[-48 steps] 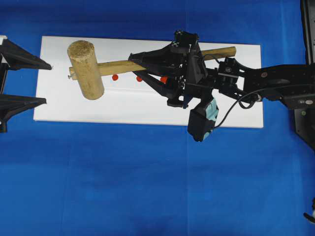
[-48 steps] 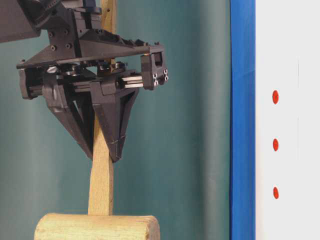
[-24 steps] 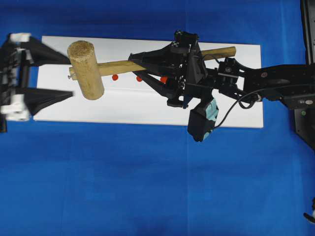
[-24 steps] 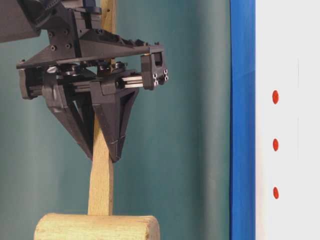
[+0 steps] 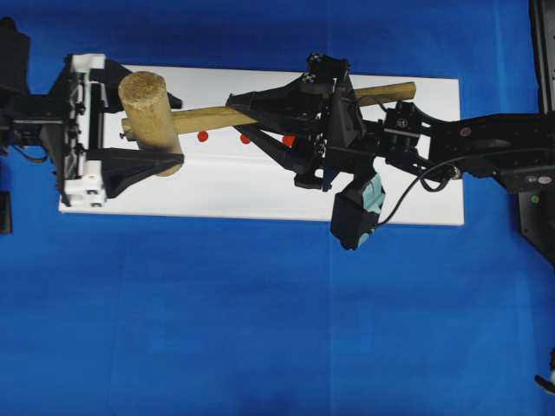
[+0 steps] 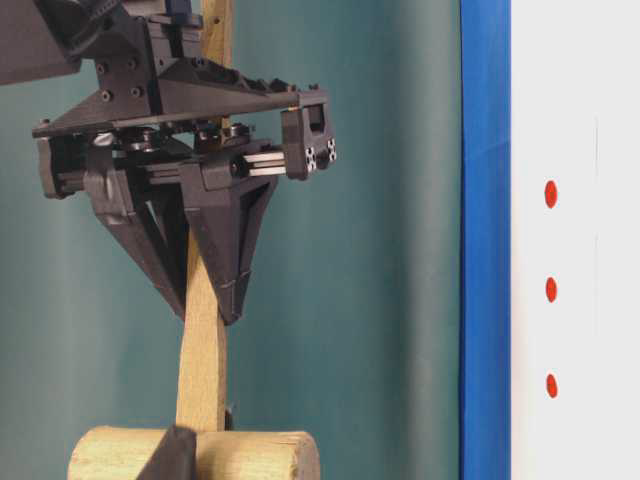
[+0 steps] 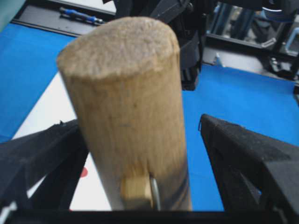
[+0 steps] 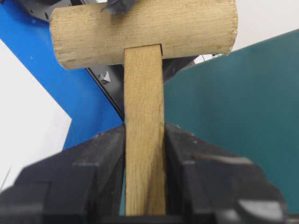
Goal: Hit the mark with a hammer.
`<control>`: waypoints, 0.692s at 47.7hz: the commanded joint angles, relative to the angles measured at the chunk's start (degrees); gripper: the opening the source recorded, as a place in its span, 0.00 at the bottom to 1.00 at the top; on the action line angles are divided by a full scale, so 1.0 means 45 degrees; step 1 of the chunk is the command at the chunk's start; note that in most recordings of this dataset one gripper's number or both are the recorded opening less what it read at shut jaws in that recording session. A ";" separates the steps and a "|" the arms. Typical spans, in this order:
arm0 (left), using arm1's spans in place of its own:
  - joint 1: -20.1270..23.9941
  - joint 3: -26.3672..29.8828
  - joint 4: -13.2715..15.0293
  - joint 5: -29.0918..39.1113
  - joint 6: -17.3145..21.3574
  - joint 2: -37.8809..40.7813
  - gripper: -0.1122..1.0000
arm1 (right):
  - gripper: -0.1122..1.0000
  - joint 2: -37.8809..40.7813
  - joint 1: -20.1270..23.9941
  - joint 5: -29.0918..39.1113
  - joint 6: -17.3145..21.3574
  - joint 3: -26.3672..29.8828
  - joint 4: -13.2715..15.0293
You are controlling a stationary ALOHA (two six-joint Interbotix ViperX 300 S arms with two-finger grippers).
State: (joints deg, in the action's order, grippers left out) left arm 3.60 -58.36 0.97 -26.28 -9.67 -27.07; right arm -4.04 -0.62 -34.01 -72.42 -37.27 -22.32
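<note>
The hammer is a light wooden mallet with a thick head [image 5: 152, 121] and a long handle [image 5: 373, 94]. My right gripper [image 5: 238, 115] is shut on the handle and holds the hammer above the white board [image 5: 260, 186]. The grip shows in the right wrist view [image 8: 144, 135] and the table-level view [image 6: 205, 300]. My left gripper [image 5: 160, 117] is open with one finger on each side of the hammer head [image 7: 126, 107]. There is a gap at the right finger [image 7: 243, 158]. Three red marks [image 5: 202, 136] lie in a row on the board under the handle.
The white board [image 6: 580, 100] lies on a blue cloth [image 5: 260, 329]. The red marks show in the table-level view [image 6: 551, 290], apart from the hammer head [image 6: 250, 455]. A green backdrop [image 8: 233, 116] stands behind.
My left gripper has come in from the left edge and now straddles the hammer head. The right gripper and the hammer have not moved.
</note>
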 commanded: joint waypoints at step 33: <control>-0.0156 0.0703 -0.0039 -0.0039 -0.0410 0.0410 0.49 | 0.19 -0.0469 -0.0137 0.0742 0.0137 0.0254 -0.0176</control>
State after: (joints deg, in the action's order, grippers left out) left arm 3.52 -56.60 1.14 -26.28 -11.87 -24.96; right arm -4.04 -0.88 -30.85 -72.33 -37.27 -22.50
